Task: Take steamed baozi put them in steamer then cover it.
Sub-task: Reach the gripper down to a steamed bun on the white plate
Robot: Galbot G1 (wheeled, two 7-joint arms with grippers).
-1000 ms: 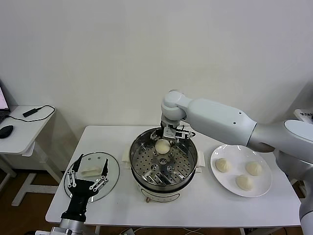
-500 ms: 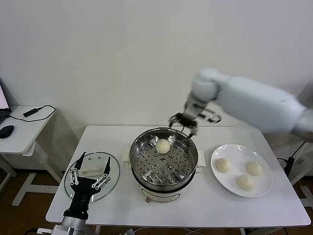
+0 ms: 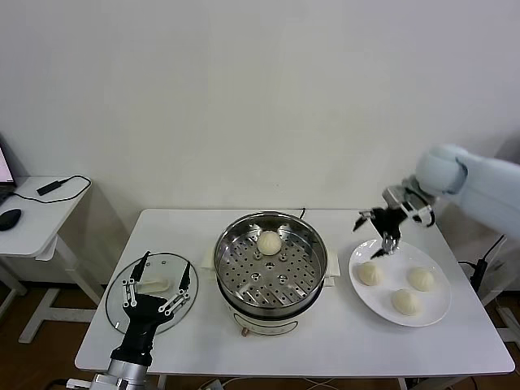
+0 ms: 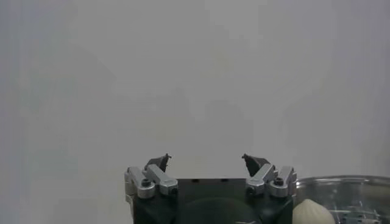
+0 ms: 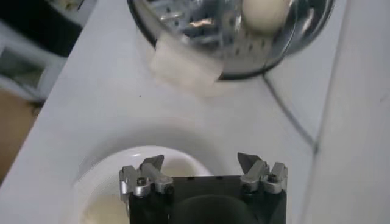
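At the far left a small side desk point(image 3: 36, 213) stands apart from the white table point(image 3: 325, 341), a bare strip of floor between them. Near the table's left front corner the glass cover point(image 3: 151, 284) lies flat, its rim close to the edge. The left gripper point(image 3: 154, 288) hovers over it from the front, fingers spread wide and holding nothing.

At the middle sits the steamer point(image 3: 270, 268), one steamed baozi point(image 3: 270, 241) resting on the far side of its perforated tray; the rest of the tray is bare. A strip of open tabletop separates the steamer's right handle from the white plate point(image 3: 431, 313), which carries three more baozi point(image 3: 370, 274) and sits near the right edge.

The right gripper point(image 3: 387, 236) hangs above the plate's far left rim, jaws well apart and empty.
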